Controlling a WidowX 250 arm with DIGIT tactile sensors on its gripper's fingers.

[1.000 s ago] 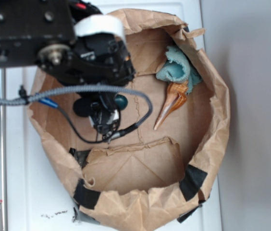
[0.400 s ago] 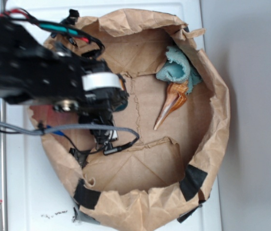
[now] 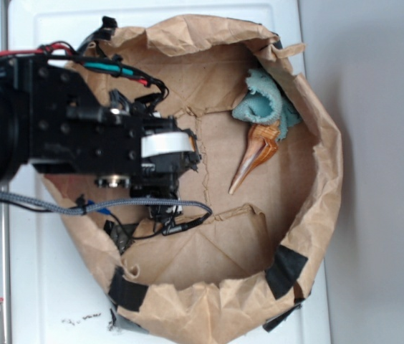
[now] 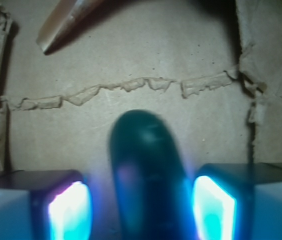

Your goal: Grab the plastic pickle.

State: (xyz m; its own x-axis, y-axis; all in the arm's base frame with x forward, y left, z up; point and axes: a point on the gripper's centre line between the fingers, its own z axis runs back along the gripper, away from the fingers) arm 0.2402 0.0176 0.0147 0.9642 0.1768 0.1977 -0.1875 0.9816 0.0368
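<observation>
From my wrist camera the tool (image 4: 142, 200) stands open, its two lit pads (image 4: 71, 210) spread to left and right with nothing clamped yet, and the plastic pickle (image 4: 146, 175) sits squarely in the gap between them. I see a thin strip of space on each side, so I judge neither pad is touching it, though the glow blurs the edges and I cannot be sure. The pickle's long axis runs straight away from the camera, along the line of the pads and across their closing direction, so the jaws would meet it on its narrow width; its rounded far end reaches out past the pad tips toward a torn seam (image 4: 121, 87) in the cardboard floor (image 4: 206, 55). That alignment is what the next move depends on, and to my eye it needs only a squeeze, perhaps a little more descent. In the exterior view the arm (image 3: 80, 136) covers the pickle entirely, over the left part of the paper-walled enclosure (image 3: 324, 172). The cone shell (image 3: 256, 154) and the teal cloth (image 3: 263, 104) lie well apart to the upper right, clear of the grasp.
</observation>
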